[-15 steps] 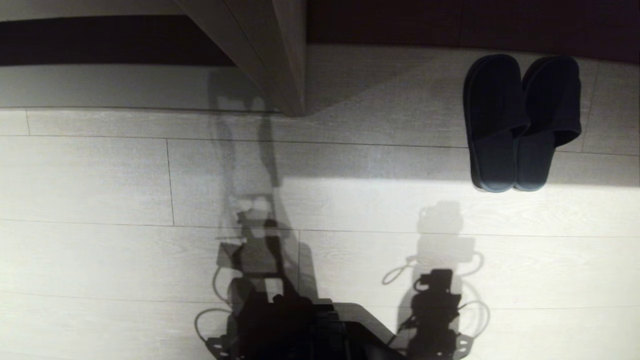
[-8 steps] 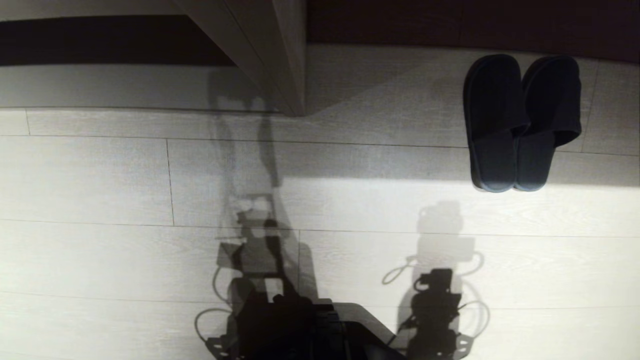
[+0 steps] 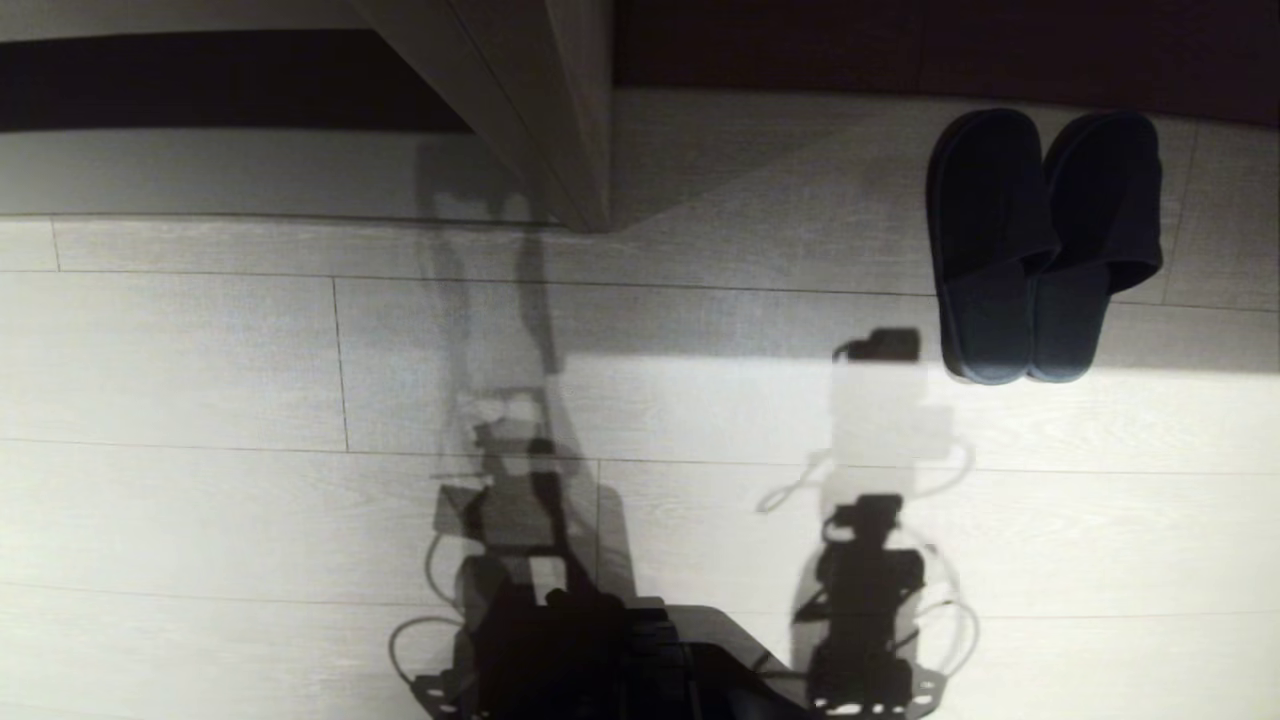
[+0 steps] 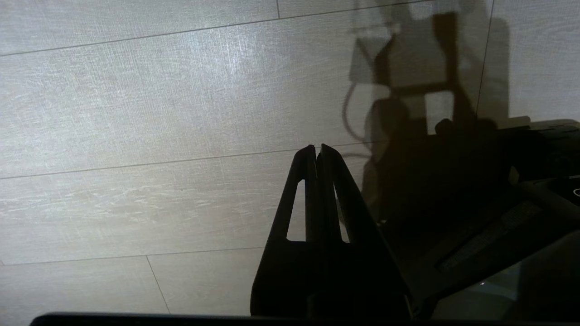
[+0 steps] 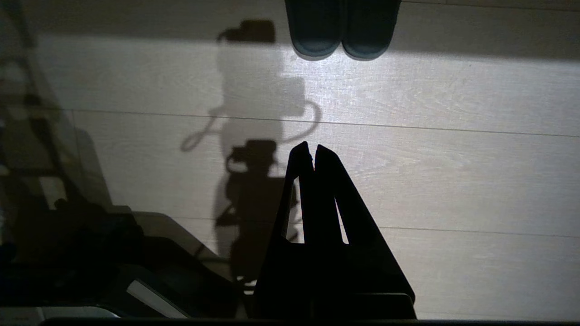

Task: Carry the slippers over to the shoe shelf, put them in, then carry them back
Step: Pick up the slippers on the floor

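Observation:
The slippers [image 3: 1040, 245], a dark blue-grey pair, lie side by side on the pale plank floor at the far right, toes toward the dark recess behind them. Their heel ends [image 5: 342, 27] show in the right wrist view, well ahead of my right gripper [image 5: 310, 147], which is shut and empty above bare floor. My left gripper [image 4: 316, 147] is also shut with nothing in it, hanging over floor beside the robot's base. The shoe shelf [image 3: 200, 170] is at the far left, a dark opening above a pale raised base board.
A grey-brown upright panel [image 3: 560, 110] juts out between the shoe shelf and the dark recess [image 3: 950, 45] behind the slippers. My dark base [image 3: 620, 660] fills the bottom middle. Arm shadows fall across the wide floor between base and slippers.
The right arm's shadow on the floor has stretched toward the slippers, so that arm has moved forward. The left arm's shadow, the slippers and the rest of the scene are unchanged.

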